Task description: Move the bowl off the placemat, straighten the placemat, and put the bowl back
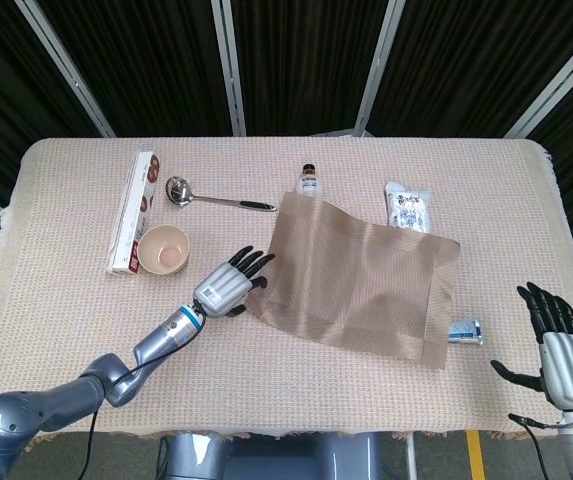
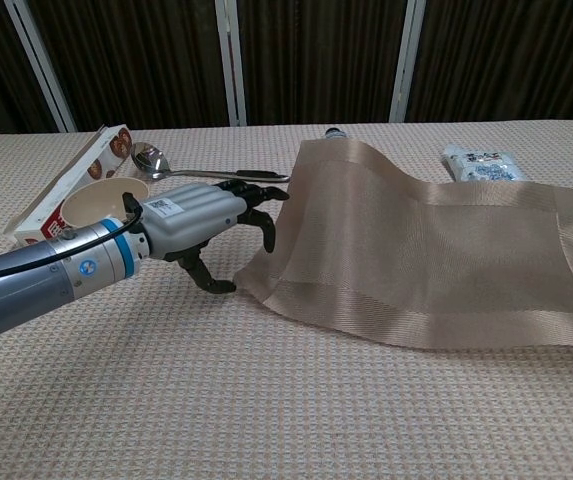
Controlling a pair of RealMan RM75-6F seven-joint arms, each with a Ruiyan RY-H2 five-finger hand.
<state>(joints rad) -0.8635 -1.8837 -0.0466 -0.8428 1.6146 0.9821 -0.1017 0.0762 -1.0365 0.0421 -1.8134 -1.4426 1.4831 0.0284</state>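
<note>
The tan woven placemat (image 1: 361, 285) lies skewed in the middle of the table, its left side lifted in a fold (image 2: 306, 200). A small cream bowl (image 1: 164, 248) stands off the mat to its left, beside a box; it also shows in the chest view (image 2: 98, 201). My left hand (image 1: 228, 285) lies between bowl and mat, its fingers spread with the fingertips (image 2: 266, 215) touching the mat's left edge and the thumb by the near left corner; it holds nothing. My right hand (image 1: 556, 345) hovers open by the table's near right edge, far from the mat.
A long snack box (image 1: 136, 210) lies left of the bowl. A metal ladle (image 1: 206, 197) and a small bottle (image 1: 308, 181) sit behind the mat. A white packet (image 1: 407, 207) lies at the back right, and a small blue sachet (image 1: 463, 331) by the mat's near right corner.
</note>
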